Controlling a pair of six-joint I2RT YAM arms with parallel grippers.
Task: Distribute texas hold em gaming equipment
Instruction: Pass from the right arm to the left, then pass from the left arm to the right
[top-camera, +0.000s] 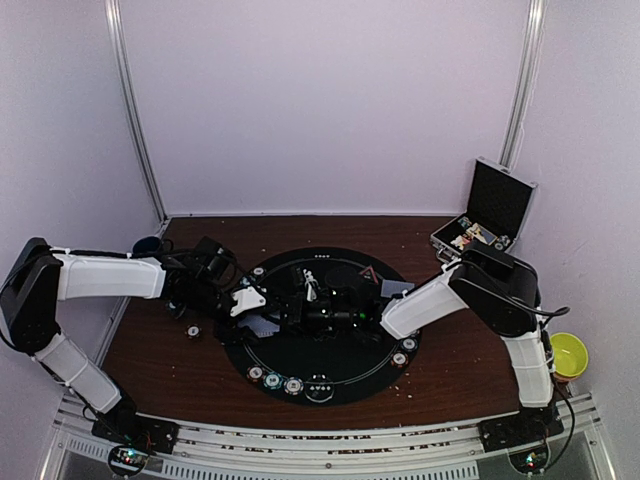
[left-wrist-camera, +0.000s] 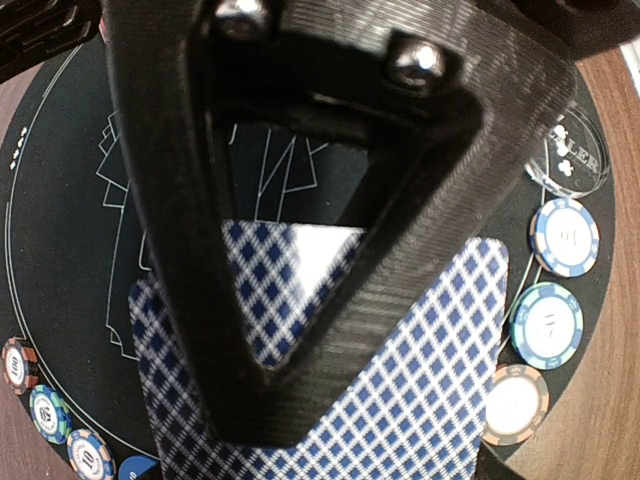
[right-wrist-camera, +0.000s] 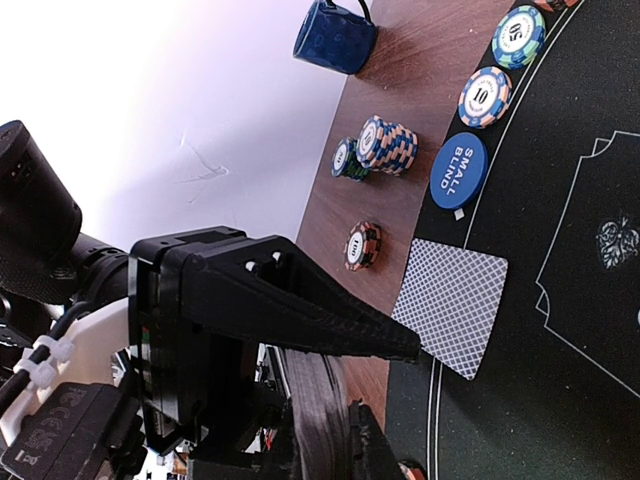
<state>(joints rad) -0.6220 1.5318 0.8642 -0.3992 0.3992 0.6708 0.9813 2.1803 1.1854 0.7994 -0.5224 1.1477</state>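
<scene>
**Card held above the mat's rim, in the left jaws**

A blue-diamond-backed card (left-wrist-camera: 420, 380) is seen held above the black round mat (left-wrist-camera: 60, 200), beside a row of chips (left-wrist-camera: 547, 325). It is gripped by the left jaws; the right jaws are held nearly shut. An edge pinch is probably best suited, with the chips left undisturbed. The brown wooden counter (top-camera: 450, 370) is enclosed by pale walls (top-camera: 320, 100).

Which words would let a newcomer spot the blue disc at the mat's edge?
Start at the round black playing mat on the brown wooden table. On its rim, between two edge-striped chips and a face-down blue-checked card, lies the flat blue disc. It alone is unstriped and reads SMALL BLIND.
</scene>
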